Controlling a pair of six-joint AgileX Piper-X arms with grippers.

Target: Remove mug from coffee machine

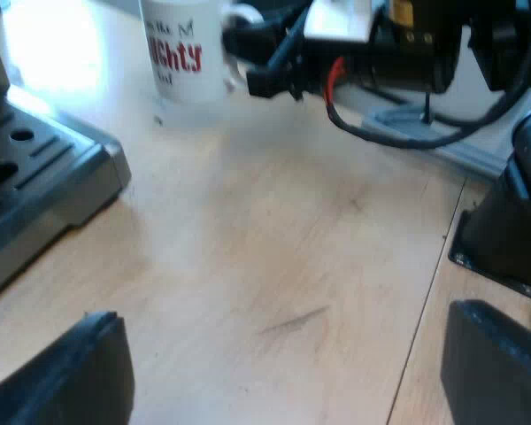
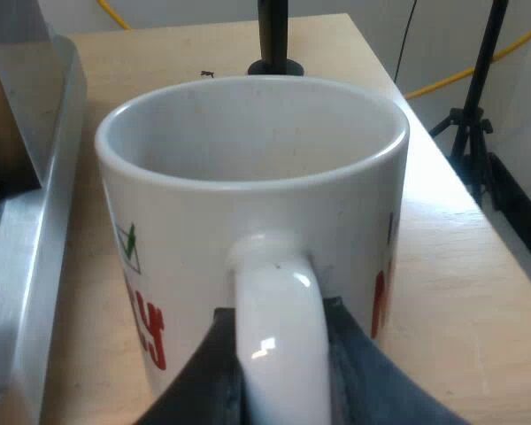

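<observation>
A white mug (image 2: 248, 195) with red lettering stands upright and empty beside the espresso machine's metal base (image 2: 18, 266), over the wooden table; I cannot tell whether it touches the wood. My right gripper (image 2: 279, 354) is shut on the mug's handle, one black finger on each side of it. In the left wrist view the mug (image 1: 181, 49) is far off, past the drip tray (image 1: 35, 168), with the right gripper (image 1: 245, 57) at its handle. My left gripper (image 1: 288, 328) hangs open over bare table (image 1: 274, 230), well short of the mug, with nothing between its fingers.
A black arm base (image 1: 504, 230) stands on the table near my left gripper. Beyond the mug, a black post (image 2: 273, 35) rises from the table. A tripod (image 2: 478, 115) stands on the floor off the table's edge.
</observation>
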